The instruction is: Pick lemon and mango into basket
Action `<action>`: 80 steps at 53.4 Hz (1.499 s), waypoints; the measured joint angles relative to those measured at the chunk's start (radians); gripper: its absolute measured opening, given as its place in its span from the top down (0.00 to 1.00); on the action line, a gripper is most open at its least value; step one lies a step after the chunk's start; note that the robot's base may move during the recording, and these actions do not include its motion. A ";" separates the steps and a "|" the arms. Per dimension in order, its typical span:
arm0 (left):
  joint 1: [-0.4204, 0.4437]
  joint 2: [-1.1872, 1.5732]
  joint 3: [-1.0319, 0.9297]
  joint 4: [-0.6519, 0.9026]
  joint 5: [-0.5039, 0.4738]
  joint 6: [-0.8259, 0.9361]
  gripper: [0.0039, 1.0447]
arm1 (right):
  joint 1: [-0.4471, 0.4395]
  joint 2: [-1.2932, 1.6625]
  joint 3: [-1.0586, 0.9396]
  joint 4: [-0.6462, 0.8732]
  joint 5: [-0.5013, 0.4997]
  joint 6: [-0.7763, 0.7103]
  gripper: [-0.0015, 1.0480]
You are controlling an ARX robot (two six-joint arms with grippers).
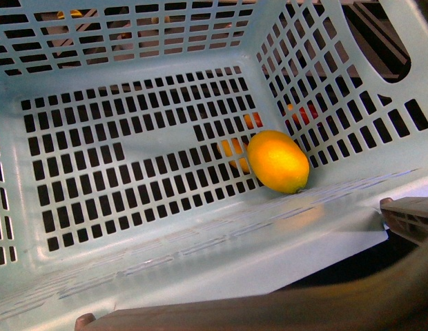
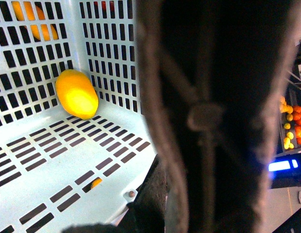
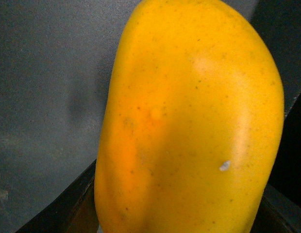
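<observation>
The light teal basket (image 1: 221, 241) fills the front view, tilted toward me, and its slotted floor (image 2: 53, 160) shows in the left wrist view too. The lemon (image 1: 277, 161) lies inside it, against the right wall near the front corner; the same lemon (image 2: 76, 93) rests in a corner in the left wrist view. The brown handle (image 2: 209, 111) blocks most of that view, and my left gripper is shut on it, its fingers hidden. A large yellow-orange mango (image 3: 189, 126) fills the right wrist view, held by my shut right gripper, whose dark fingers show on both sides of the fruit at the bottom.
More orange and red fruit (image 1: 304, 114) shows through the basket's slots outside its walls. A shelf of small yellow and orange fruit (image 2: 292, 124) stands far off in the left wrist view. A grey surface (image 3: 48, 97) lies behind the mango.
</observation>
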 joint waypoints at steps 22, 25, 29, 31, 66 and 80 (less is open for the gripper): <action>0.000 0.000 0.000 0.000 0.000 0.000 0.95 | 0.048 -0.392 -0.137 0.059 -0.148 -0.175 0.41; 0.000 0.000 0.000 0.000 0.000 0.000 0.95 | 0.081 -0.474 -0.140 0.064 -0.169 -0.198 0.41; 0.000 0.000 0.000 0.000 0.000 0.000 0.95 | 0.122 -0.577 -0.146 0.060 -0.206 -0.211 0.41; 0.000 0.000 0.000 0.000 0.000 0.000 0.95 | 0.135 -0.611 -0.151 0.060 -0.221 -0.213 0.41; 0.000 0.000 0.000 0.000 0.000 0.000 0.95 | 0.433 -1.371 -0.250 0.097 -0.558 -0.234 0.41; 0.000 0.000 0.000 0.000 0.000 0.000 0.95 | 0.673 -1.428 -0.248 0.097 -0.506 -0.249 0.41</action>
